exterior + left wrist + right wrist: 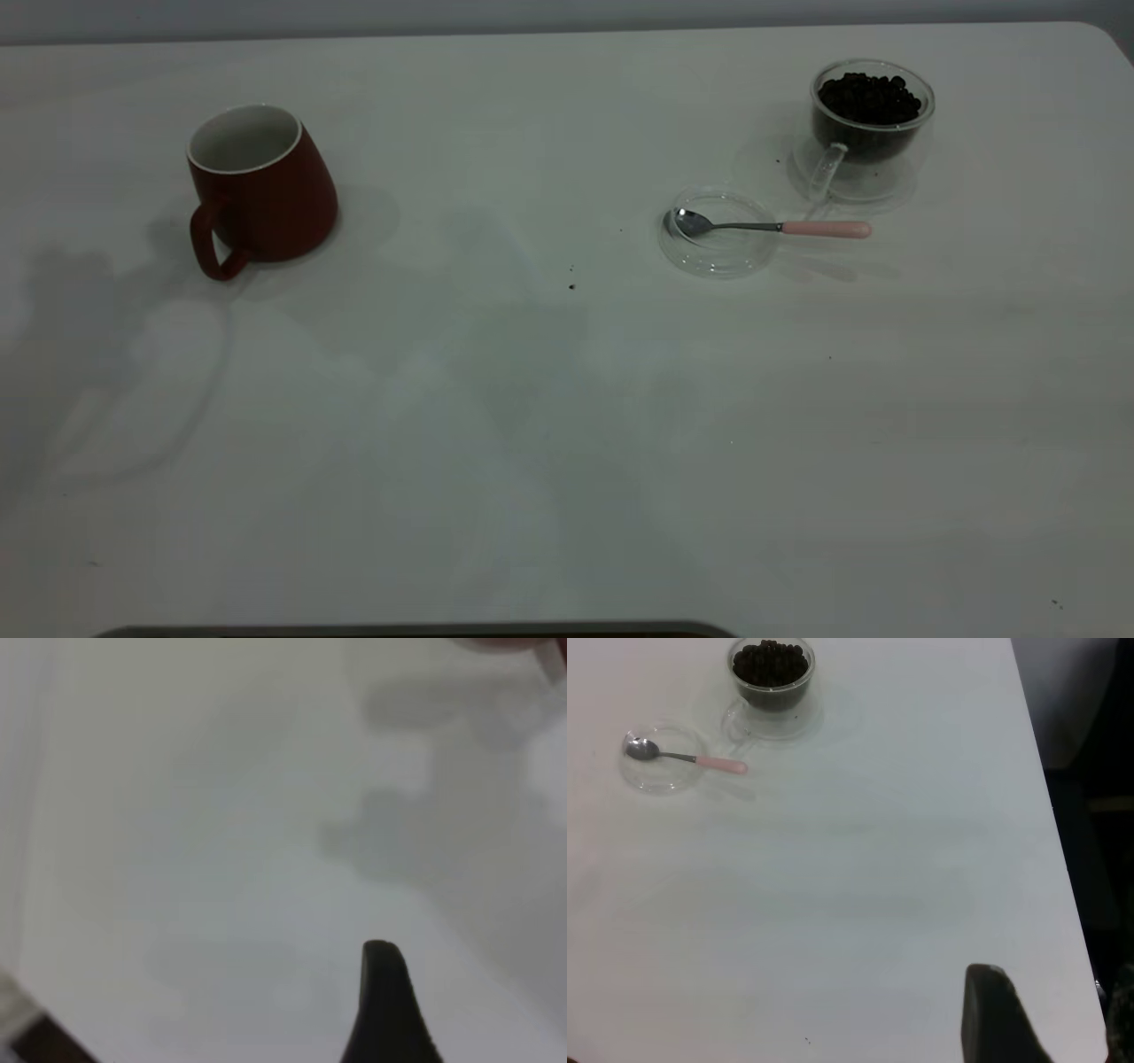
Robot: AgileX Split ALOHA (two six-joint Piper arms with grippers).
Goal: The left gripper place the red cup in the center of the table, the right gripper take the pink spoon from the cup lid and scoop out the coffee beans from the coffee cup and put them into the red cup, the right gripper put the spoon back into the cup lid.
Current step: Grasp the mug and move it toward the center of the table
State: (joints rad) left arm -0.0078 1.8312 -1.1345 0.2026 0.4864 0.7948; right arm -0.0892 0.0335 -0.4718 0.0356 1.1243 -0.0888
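Exterior view: my red cup [261,190] stands upright at the table's [496,425] left, handle toward the camera. Right of centre lies the cup lid [718,234], the pink spoon [771,227] resting with its bowl in it and its handle sticking out over the rim. Just beyond stands the coffee cup [870,128], heaped with coffee beans [868,97]. My left gripper [385,1005] and right gripper [1001,1014] each show one dark finger; the left is open, the right partly open.

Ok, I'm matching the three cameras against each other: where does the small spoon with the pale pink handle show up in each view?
Exterior view: pink-handled metal spoon at right, bowl in the flat clear glass lid.
Left wrist view: not in it.
Right wrist view: at, far across the white table.
Shared landmark: the clear glass cup of dark coffee beans beside it.
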